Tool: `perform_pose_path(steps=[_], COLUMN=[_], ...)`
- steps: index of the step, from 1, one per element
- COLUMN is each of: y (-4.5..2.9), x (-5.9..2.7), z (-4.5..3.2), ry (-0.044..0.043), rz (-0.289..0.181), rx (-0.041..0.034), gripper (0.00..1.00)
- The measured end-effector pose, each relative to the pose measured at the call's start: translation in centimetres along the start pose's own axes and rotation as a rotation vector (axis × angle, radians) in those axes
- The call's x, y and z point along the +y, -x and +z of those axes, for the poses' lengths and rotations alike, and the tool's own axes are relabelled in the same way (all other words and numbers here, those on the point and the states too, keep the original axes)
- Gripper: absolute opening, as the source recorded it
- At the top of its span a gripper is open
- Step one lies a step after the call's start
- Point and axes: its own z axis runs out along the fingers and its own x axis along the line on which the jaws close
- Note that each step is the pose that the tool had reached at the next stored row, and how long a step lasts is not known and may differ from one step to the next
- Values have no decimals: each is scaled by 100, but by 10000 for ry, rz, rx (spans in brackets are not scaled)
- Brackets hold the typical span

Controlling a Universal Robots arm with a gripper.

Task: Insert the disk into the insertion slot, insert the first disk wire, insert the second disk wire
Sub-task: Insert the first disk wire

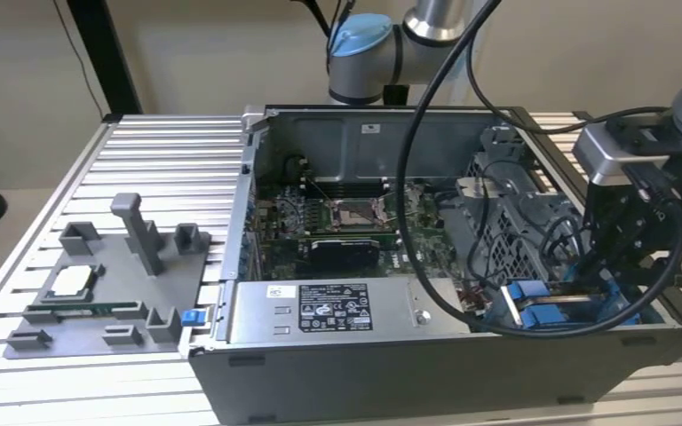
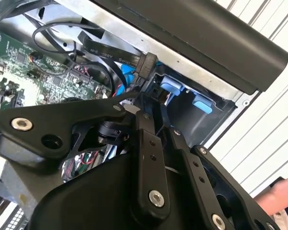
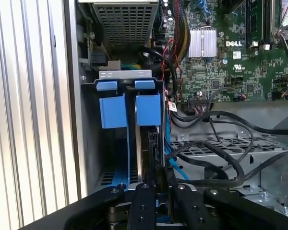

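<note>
In the exterior view my gripper (image 1: 607, 266) reaches down into the front right corner of the open computer case, at the insertion slot (image 1: 554, 306) with its blue parts. In the first wrist view the disk (image 3: 151, 148) stands edge-on in the insertion slot (image 3: 125, 75), its blue frame (image 3: 148, 109) next to a second blue piece (image 3: 113, 110). My gripper (image 3: 158, 179) has its fingers close together on a dark connector at the disk's near edge. In the second wrist view this is the plug (image 2: 146, 62) of a flat black disk wire (image 2: 110, 51) just past my gripper (image 2: 146, 96). A blue wire (image 3: 175, 167) runs alongside.
The motherboard (image 1: 341, 217) and black cable loops (image 3: 221, 158) fill the case beside the bay. The grey power supply box (image 1: 317, 311) sits along the case's front. A grey fixture (image 1: 104, 284) lies on the ribbed table at the exterior view's left. A person's hand (image 2: 278, 196) shows outside the case.
</note>
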Motion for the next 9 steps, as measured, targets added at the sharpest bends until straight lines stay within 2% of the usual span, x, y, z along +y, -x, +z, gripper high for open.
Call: perform_pose_path(steps=[3,9], y=[-3,-9], x=[0,1], z=[2,71], ry=[-1,-1], rz=[-1,1], rx=[3,17], gripper=[0,0])
